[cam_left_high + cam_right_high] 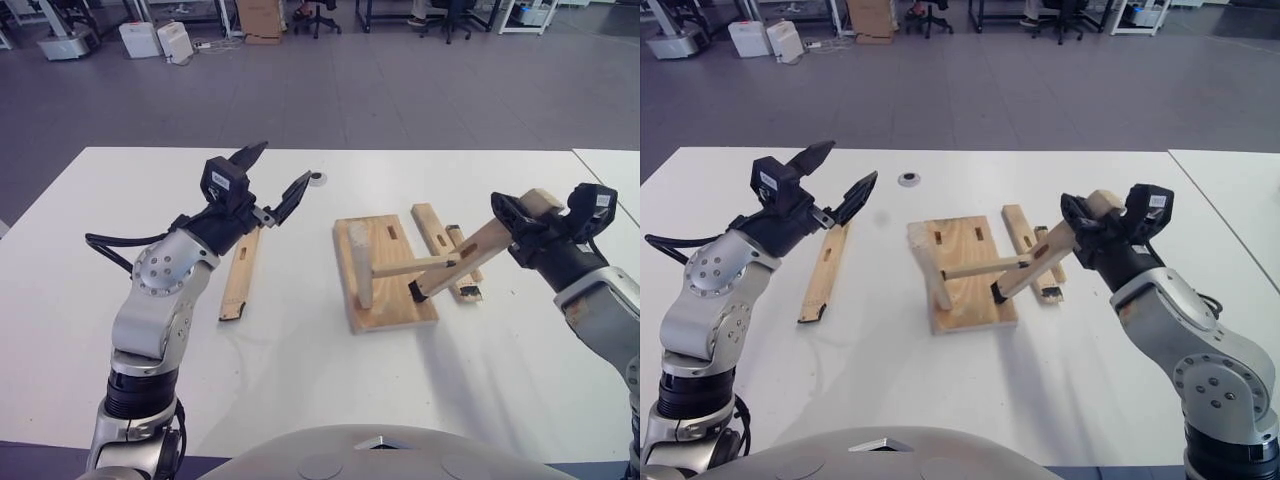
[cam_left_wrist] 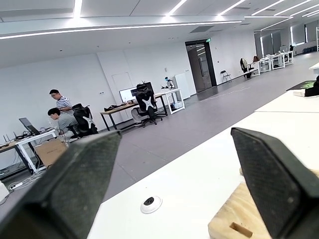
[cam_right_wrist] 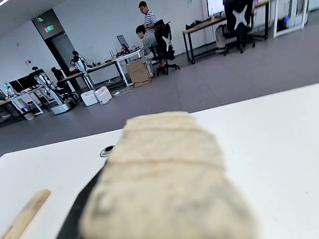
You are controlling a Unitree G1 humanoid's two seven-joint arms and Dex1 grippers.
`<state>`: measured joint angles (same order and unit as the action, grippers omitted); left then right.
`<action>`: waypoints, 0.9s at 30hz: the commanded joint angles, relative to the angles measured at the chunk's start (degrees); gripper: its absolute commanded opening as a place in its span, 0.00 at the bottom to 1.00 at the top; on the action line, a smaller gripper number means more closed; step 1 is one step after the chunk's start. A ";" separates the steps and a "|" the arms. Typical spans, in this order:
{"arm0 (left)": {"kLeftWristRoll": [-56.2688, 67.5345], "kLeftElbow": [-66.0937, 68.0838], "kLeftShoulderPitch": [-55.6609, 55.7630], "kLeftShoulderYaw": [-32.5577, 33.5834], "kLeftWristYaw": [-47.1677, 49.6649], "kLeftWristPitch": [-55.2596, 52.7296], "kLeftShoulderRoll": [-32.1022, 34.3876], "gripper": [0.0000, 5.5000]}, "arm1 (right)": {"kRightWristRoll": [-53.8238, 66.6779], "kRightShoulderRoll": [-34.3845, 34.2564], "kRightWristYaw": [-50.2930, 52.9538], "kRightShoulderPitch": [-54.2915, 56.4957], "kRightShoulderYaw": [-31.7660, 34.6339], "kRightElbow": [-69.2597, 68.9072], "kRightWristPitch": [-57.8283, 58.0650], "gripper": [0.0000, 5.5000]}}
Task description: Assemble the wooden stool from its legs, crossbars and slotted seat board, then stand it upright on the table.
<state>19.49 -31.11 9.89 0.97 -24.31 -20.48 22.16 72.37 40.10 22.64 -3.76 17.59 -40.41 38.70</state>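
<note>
You had the stool only partly built: the seat board lay flat on the worktop with one leg standing up from its left side, and a crossbar ran from that leg to a second leg. Your right claw was clamped on that second leg's upper end, holding it tilted with its dark foot at the board's right edge; I could not tell whether it sat in a slot. By my judgement most of the work was left. A loose leg lay well left of the board, two more pieces lay just right of it, and nothing stood upright as a stool. Your left claw was spread wide and empty, hanging above the loose leg's far end without touching it.
</note>
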 commanded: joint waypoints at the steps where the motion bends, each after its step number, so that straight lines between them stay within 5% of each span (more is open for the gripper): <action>1: 0.08 -3.21 2.16 -2.98 1.27 -2.39 -1.48 0.74 | -9.99 0.64 -2.57 -0.89 -4.97 -2.10 1.21 0.19; 10: 1.70 -6.32 6.75 -7.80 4.82 -6.74 -7.42 0.74 | -23.24 -4.37 -10.98 -6.82 -11.42 -0.37 -2.83 0.19; 17: -0.87 -4.18 3.36 -13.90 7.74 -6.47 -12.44 0.74 | -29.04 -6.41 -17.13 -5.36 -13.69 -1.34 -3.44 0.53; 27: -7.57 -2.25 1.17 -20.59 9.84 -4.42 -12.89 0.74 | -36.01 -6.31 -26.51 -4.86 -19.62 -4.27 -3.14 0.53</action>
<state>14.61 -36.16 12.53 -16.17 -14.53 -23.58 9.45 36.44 33.26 1.01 -9.44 1.56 -42.25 34.81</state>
